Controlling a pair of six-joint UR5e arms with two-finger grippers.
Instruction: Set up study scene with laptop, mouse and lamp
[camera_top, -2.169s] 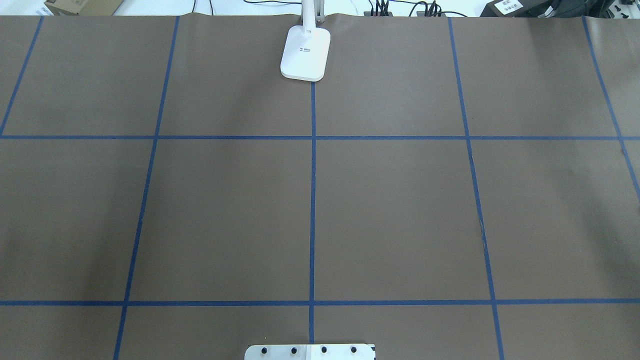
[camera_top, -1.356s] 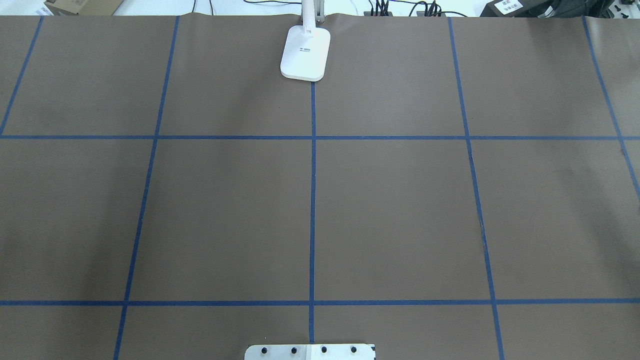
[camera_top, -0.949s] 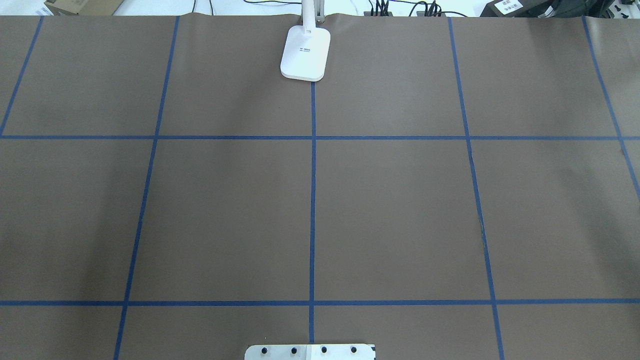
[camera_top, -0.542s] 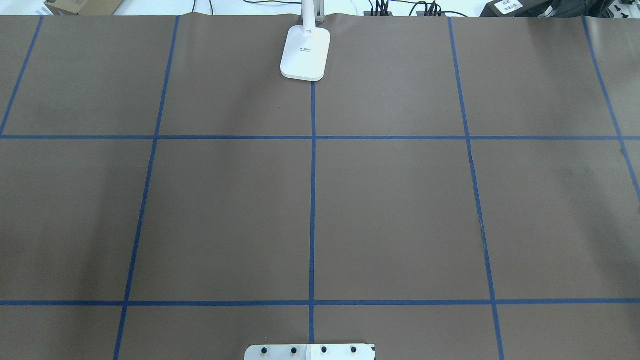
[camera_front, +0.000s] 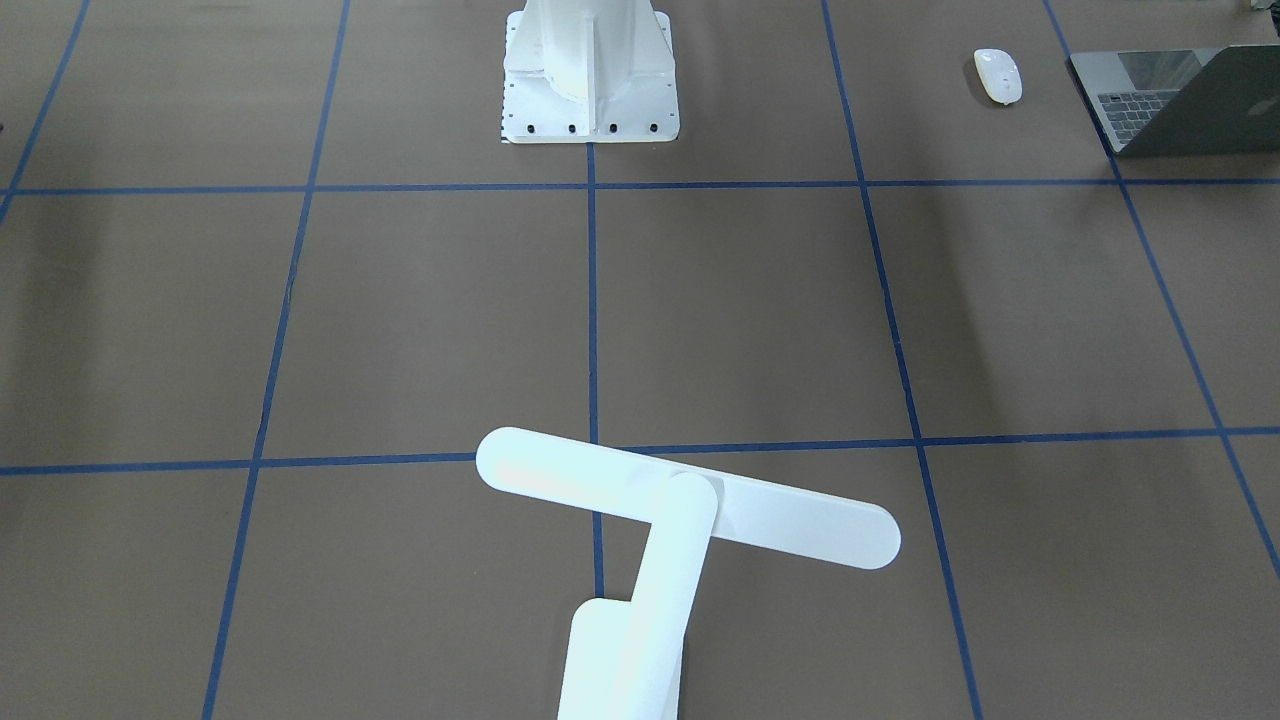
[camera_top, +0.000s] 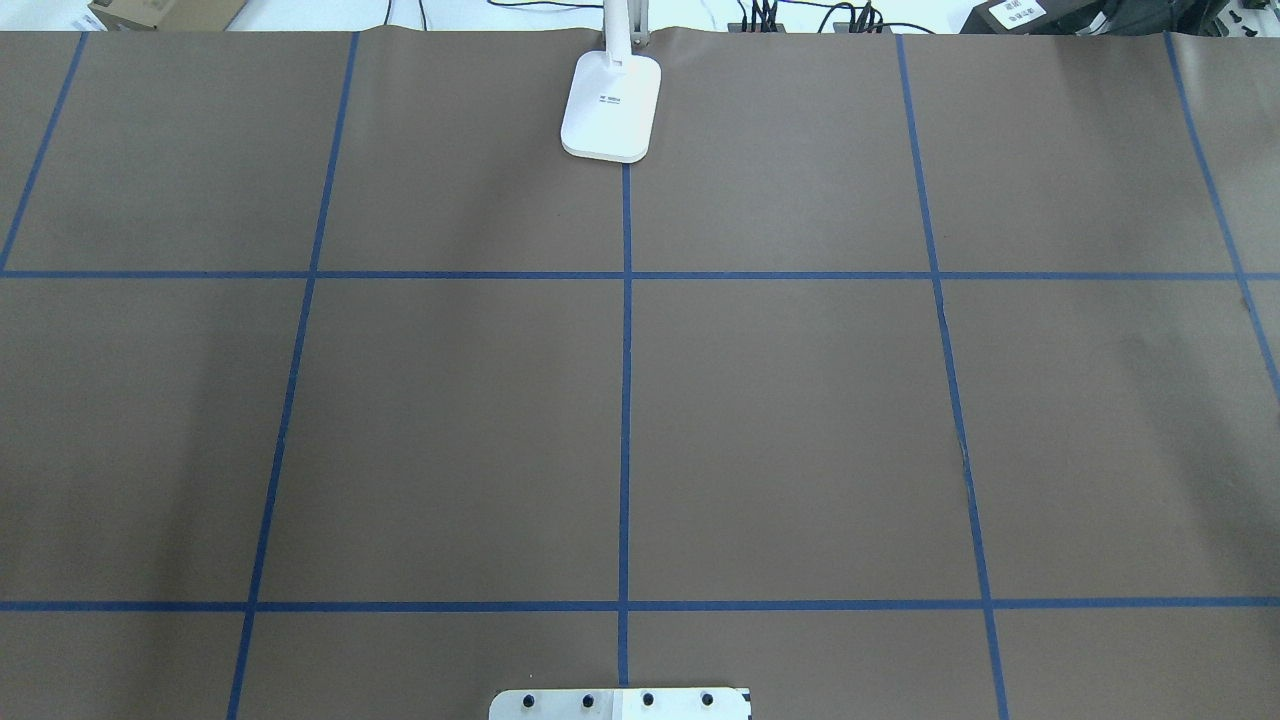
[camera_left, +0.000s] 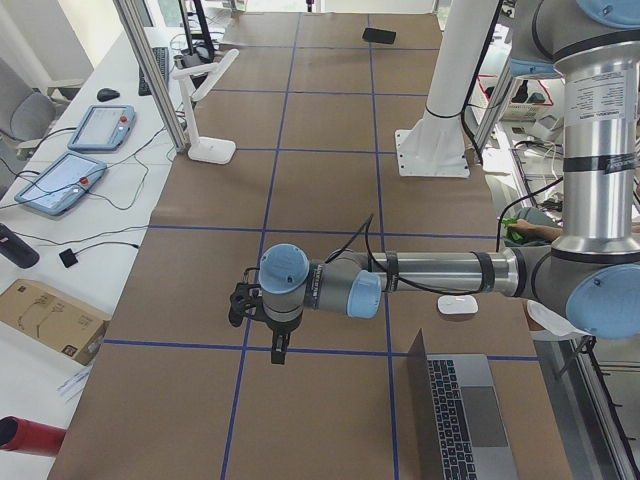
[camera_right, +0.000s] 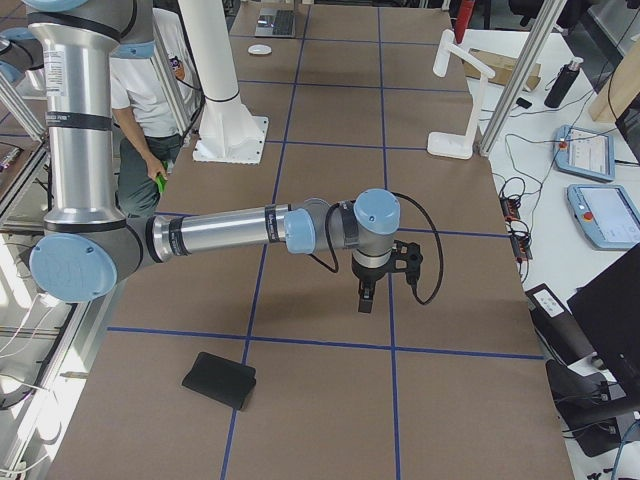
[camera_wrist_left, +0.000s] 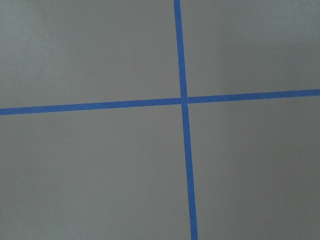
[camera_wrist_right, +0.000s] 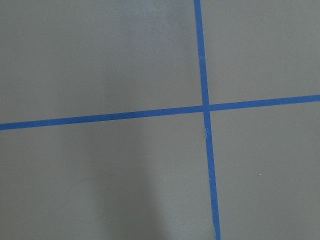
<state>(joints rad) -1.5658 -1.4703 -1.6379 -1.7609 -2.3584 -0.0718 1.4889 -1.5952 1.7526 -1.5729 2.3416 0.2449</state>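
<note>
Laptop (camera_front: 1185, 102) cropped at right edge

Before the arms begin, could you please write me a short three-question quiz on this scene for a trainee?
1. True or false: the mouse lies on top of the laptop.
2. On which side of the white pedestal does the laptop sit? A: the robot's left. B: the robot's right. C: straight ahead of it.
3. Name the task item that stands at the edge of the table opposite the robot, on the centre line.

Key
1. False: it lies on the table beside the laptop, apart from it.
2. A.
3. The lamp.
</note>
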